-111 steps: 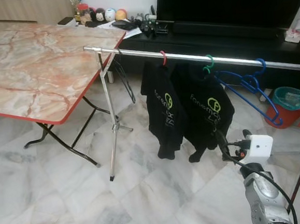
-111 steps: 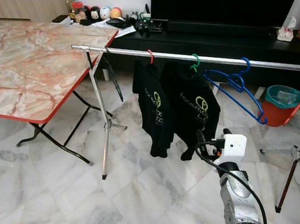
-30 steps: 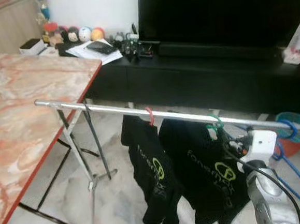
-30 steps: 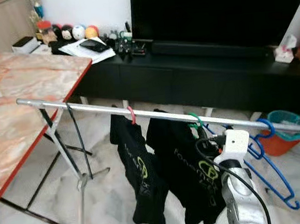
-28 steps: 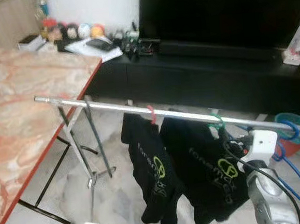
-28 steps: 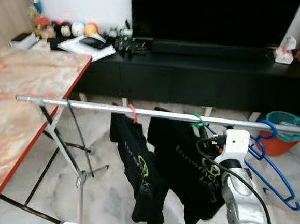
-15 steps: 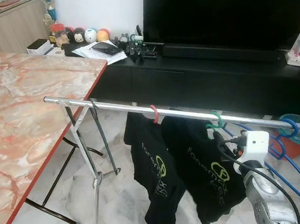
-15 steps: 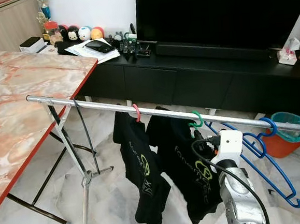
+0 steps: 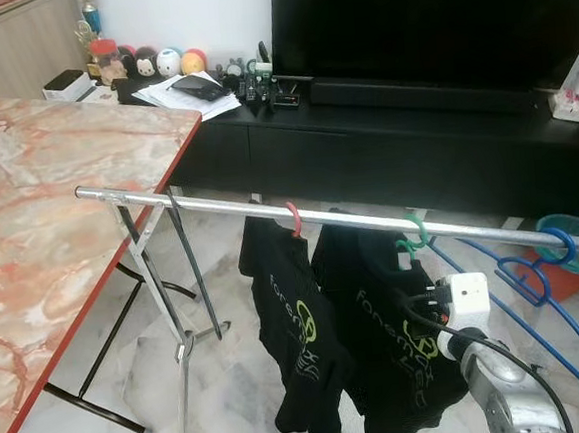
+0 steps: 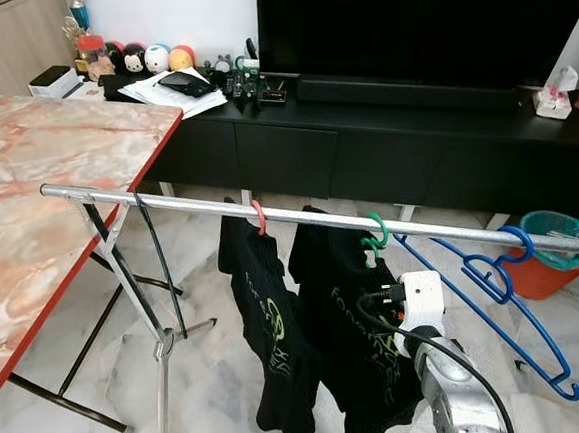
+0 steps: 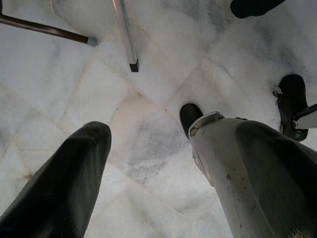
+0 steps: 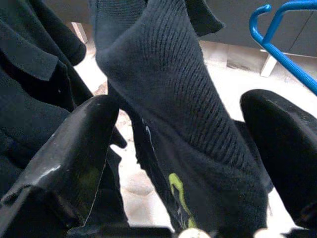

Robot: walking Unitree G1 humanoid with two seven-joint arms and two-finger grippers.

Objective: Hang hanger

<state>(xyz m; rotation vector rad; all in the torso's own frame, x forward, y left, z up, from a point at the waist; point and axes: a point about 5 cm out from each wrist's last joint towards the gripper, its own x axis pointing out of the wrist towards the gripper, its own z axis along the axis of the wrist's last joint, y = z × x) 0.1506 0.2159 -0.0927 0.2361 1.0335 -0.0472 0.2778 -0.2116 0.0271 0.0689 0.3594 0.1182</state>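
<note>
A metal clothes rail [image 9: 219, 207] crosses the room in front of me. Two black shirts hang from it, one on a red hook [image 9: 293, 216] and one on a green hook [image 9: 415, 235]. An empty blue hanger hangs further right on the rail. My right arm [image 9: 505, 400] reaches up to the shirt under the green hook [image 9: 376, 300]. My right gripper [image 12: 178, 104] is open, and a fold of that black shirt [image 12: 198, 148] hangs between its fingers. My left gripper [image 11: 148, 126] hangs low over the marble floor, open with nothing in it.
A marble-topped folding table [image 9: 47, 195] stands on the left, close to the rail's crossed stand [image 9: 179, 346]. A black TV cabinet [image 9: 415, 156] with a large TV [image 9: 424, 15] lies behind the rail. An orange bin [image 9: 578, 244] sits at the far right.
My right gripper has moved forward and a little down, into the shirt under the green hook. The head camera has shifted slightly.
</note>
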